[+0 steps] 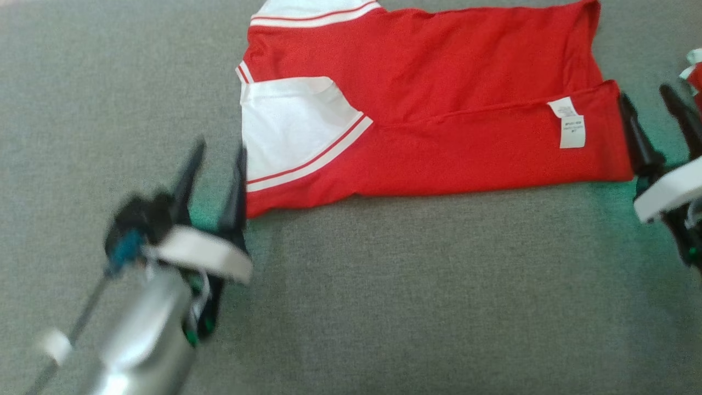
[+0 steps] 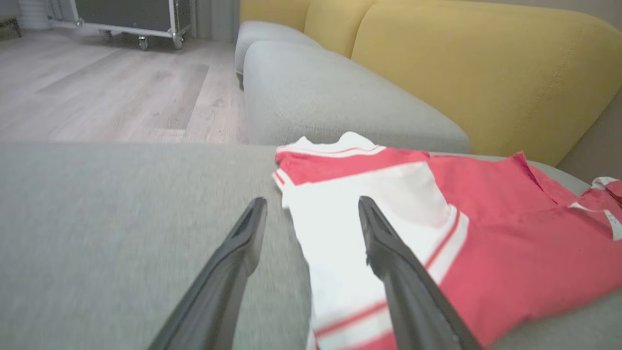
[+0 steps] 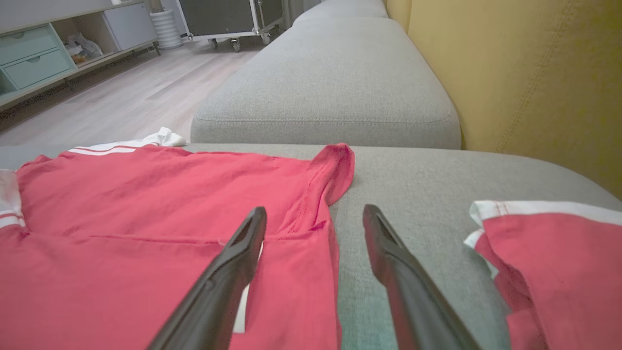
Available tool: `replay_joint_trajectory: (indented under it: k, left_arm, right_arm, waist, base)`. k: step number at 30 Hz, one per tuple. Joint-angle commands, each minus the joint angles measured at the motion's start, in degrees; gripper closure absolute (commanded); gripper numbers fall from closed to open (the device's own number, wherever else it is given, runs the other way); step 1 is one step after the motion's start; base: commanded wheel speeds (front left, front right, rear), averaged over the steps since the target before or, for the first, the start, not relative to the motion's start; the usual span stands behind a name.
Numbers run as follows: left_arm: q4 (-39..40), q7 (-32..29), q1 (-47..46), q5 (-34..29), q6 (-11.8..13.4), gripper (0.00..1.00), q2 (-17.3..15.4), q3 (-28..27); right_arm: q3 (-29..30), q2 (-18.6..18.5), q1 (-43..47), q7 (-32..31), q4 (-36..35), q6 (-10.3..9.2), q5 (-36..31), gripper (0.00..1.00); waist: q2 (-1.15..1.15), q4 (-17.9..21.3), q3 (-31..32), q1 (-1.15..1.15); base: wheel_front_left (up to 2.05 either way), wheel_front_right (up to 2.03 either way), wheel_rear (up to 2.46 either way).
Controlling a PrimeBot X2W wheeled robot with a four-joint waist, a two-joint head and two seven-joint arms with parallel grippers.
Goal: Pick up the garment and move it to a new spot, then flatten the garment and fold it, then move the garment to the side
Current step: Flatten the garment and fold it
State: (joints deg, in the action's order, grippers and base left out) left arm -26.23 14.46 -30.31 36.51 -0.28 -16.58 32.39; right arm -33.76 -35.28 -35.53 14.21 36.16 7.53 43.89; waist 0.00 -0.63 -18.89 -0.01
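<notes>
Nearest, the left gripper [image 1: 219,149] shows as a blurred silver forearm ending in two long, tapering dark fingers, spread apart and holding nothing. In the left wrist view one finger lies over bare upholstery and the other over white cloth. The right gripper [image 1: 646,96] is likewise spread and empty, its tips just beside the garment's right edge.

Between them the garment [image 1: 439,109] lies folded into a long, fairly flat rectangle on the grey seat cushion [image 1: 384,307], a coarse, flecked weave. The cloth is a soft red knit with smooth white panels and thin red-and-white stripes at its left end. A small white care label [image 1: 570,123] sits near its right end.

Just right of it lies a separate piece of red cloth [image 3: 559,272] edged in white.

Beyond, another rounded grey cushion [image 3: 330,82] meets a yellow padded backrest [image 3: 534,73]. Farther off are pale wood-plank flooring [image 2: 97,87] and a dark wheeled case [image 2: 131,14].
</notes>
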Motion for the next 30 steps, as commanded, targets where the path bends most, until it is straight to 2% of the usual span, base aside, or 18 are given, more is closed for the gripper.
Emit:
replay_joint_trajectory:
  k: [1,7,15,16,17,18,19,20,21,26,30]
  left_arm:
    - [2.7,0.5,3.1,-0.2,1.2,0.0,0.0,-3.5]
    - [0.6,0.5,9.4,-0.3,2.4,0.0,2.1,-4.3]
    - [-7.5,-0.6,8.7,-0.9,2.0,0.0,3.7,-2.2]
    - [-8.2,-0.6,8.3,-0.9,1.8,0.08,3.9,-2.1]
    - [-8.9,-0.6,8.0,-1.1,1.6,0.41,4.0,-1.9]
    - [-9.4,-0.5,7.7,-1.2,1.3,0.59,4.2,-1.6]
    - [-9.9,-0.5,7.4,-1.3,0.9,0.64,4.4,-1.3]
    - [-10.4,-0.4,7.0,-1.5,0.4,0.93,4.6,-0.9]
    - [-10.7,-0.4,6.7,-1.8,-0.3,1.0,4.8,-0.4]
    - [-12.1,-0.2,5.1,-3.2,-3.4,1.0,5.1,2.3]
    - [-10.9,0.2,4.5,-4.5,-3.7,1.0,4.3,2.5]
  right_arm:
    - [0.5,-0.7,3.1,0.7,-0.5,-0.04,0.3,0.0]
    - [2.6,0.6,5.9,0.8,-1.3,-0.04,-0.2,0.0]
    - [4.2,1.7,8.1,0.8,-1.8,-0.04,-1.6,0.0]
    - [4.2,1.8,8.2,0.8,-1.7,-0.04,-1.7,0.0]
    - [4.2,1.9,8.3,0.8,-1.6,-0.04,-1.7,0.0]
    - [4.2,2.0,8.4,0.8,-1.4,-0.04,-1.7,0.0]
    - [4.2,2.1,8.5,0.8,-1.2,-0.04,-1.7,0.0]
    - [4.2,2.2,8.6,0.8,-1.0,-0.04,-1.5,0.0]
    - [4.2,2.2,8.6,0.8,-0.7,-0.04,-1.4,0.0]
    - [3.9,2.4,8.6,0.8,1.0,-0.04,-0.9,0.0]
    - [3.7,2.6,8.5,0.8,2.4,-0.04,-0.6,0.0]
  waist:
    - [0.0,0.2,1.3,0.01]
    - [0.0,0.5,2.2,0.01]
    - [0.0,0.9,2.5,0.01]
    - [0.0,0.8,2.5,0.01]
    - [0.0,0.8,2.6,0.01]
    - [0.0,0.8,2.6,0.01]
    - [0.0,0.7,2.7,0.01]
    - [0.0,0.6,2.8,0.01]
    - [0.0,0.5,2.8,0.01]
    - [0.0,-0.3,3.2,0.01]
    - [0.0,-0.7,3.8,0.01]
  base:
    - [0.0,0.0,0.0]
    - [0.0,0.0,0.0]
    - [0.0,0.0,0.0]
    - [0.0,0.0,0.0]
    - [0.0,0.0,0.0]
    - [0.0,0.0,0.0]
    - [0.0,0.0,0.0]
    - [0.0,0.0,0.0]
    - [0.0,0.0,0.0]
    - [0.0,0.0,0.0]
    - [0.0,0.0,0.0]
